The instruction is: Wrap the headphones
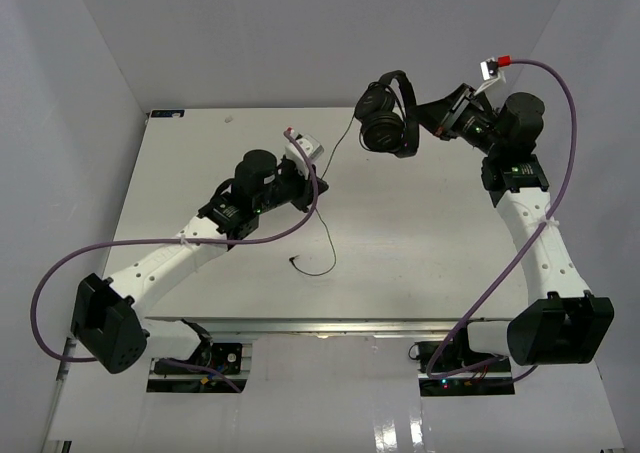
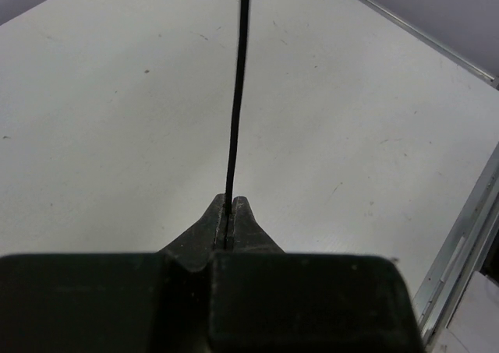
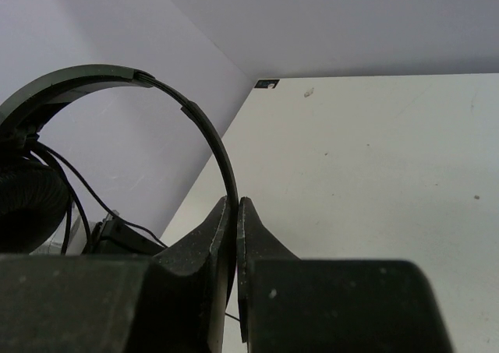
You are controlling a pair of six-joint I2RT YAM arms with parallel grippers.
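Left end effector [image 2: 231, 206]: fingers pressed together, pinching the thin black cord [image 2: 238, 96]. From this pinch the cord runs in a straight line up and rightward to the small black over-ear headphones [image 1: 385, 118]. Its loose tail drops to the white tabletop [image 1: 420, 243] and ends at the plug [image 1: 293, 262].

The headphones are suspended above the far tabletop edge, right of centre.

Right end effector [image 3: 236, 206]: fingers pinching the curved black headband [image 3: 93, 76], with the round earcups [image 1: 380, 131] to its left.

The cord's long axis spans the two end effectors. The right arm is nearer the headphones, so wrapping will probably need the cord carried around the earcups.
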